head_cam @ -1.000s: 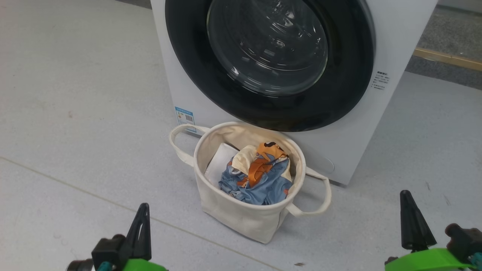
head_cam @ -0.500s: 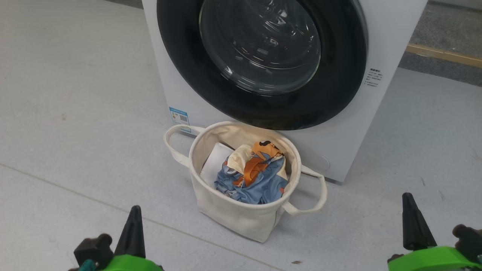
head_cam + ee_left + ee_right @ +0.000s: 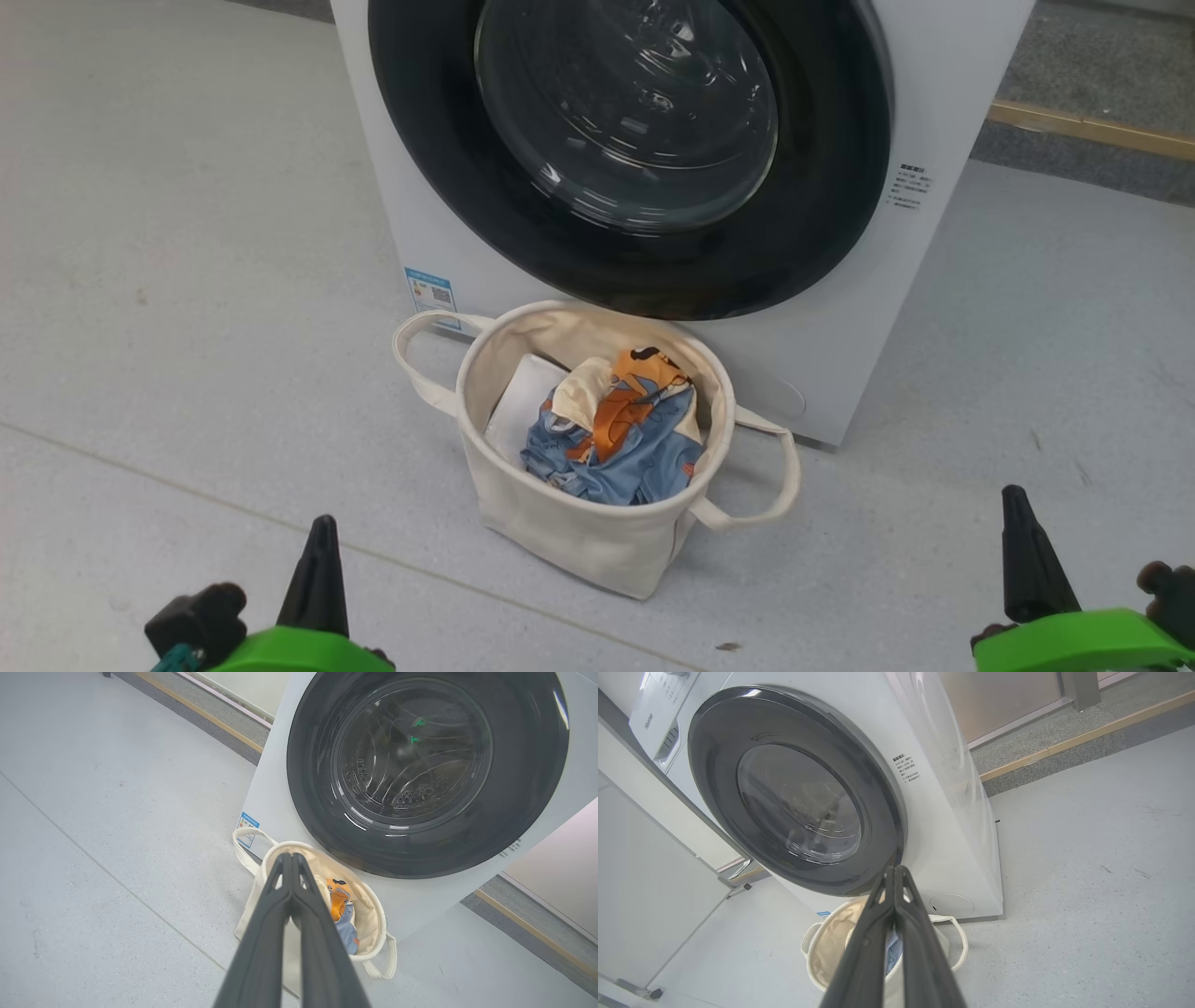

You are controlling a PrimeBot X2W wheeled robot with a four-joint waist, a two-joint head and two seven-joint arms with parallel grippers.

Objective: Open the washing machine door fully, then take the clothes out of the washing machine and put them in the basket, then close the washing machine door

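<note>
In the head view the machine (image 3: pixel 845 308) fills the 12 o'clock part: a white box with a blue sticker (image 3: pixel 429 289) at its lower corner toward 9 o'clock and a small printed label (image 3: pixel 910 187) toward 3 o'clock. The door (image 3: pixel 635 159) lies closed, flat against the front. Its wide rim is glossy black, and its bulging clear glass centre shows the ribbed metal drum behind it.

The basket (image 3: pixel 569 532) stands upright on the grey floor (image 3: pixel 187 280) at the middle of the view, at 6 o'clock from the door and just in front of the machine. It is a round cream canvas tub with one loop handle at its 10 o'clock side and the other at its 4 o'clock side.

The clothes (image 3: pixel 616 439) lie inside the basket, a crumpled light-blue bundle with orange and cream print on top. A flat white sheet (image 3: pixel 518 411) rests against the inner wall at 9 o'clock from the bundle.

The left gripper (image 3: pixel 323 527) sits at 7 o'clock and the right gripper (image 3: pixel 1010 495) at 5 o'clock. Both are above the floor, well apart from the basket. In each wrist view the two dark fingers are pressed together to a single point with nothing between them.
</note>
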